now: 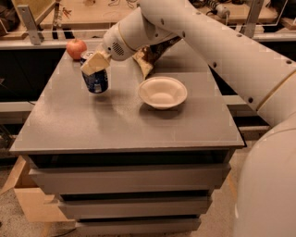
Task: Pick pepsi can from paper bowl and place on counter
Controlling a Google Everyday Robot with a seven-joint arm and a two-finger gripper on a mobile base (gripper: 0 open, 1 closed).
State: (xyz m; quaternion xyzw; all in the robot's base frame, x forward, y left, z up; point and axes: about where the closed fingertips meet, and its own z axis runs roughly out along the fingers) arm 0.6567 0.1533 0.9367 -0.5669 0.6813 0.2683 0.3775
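Note:
The dark blue pepsi can [95,79] stands low over or on the grey counter [115,120], left of the paper bowl [163,92] and in front of a red apple [76,48]. My gripper [96,64] is at the can's top, with its tan fingers [95,63] closed around the upper part of the can. The off-white bowl is empty and sits right of centre. I cannot tell whether the can's base touches the counter.
A brown crinkled chip bag [150,58] lies behind the bowl, partly hidden by my arm [194,32]. A light wooden bench [92,14] with metal posts runs behind the counter. Drawers [129,178] are below the counter's front edge.

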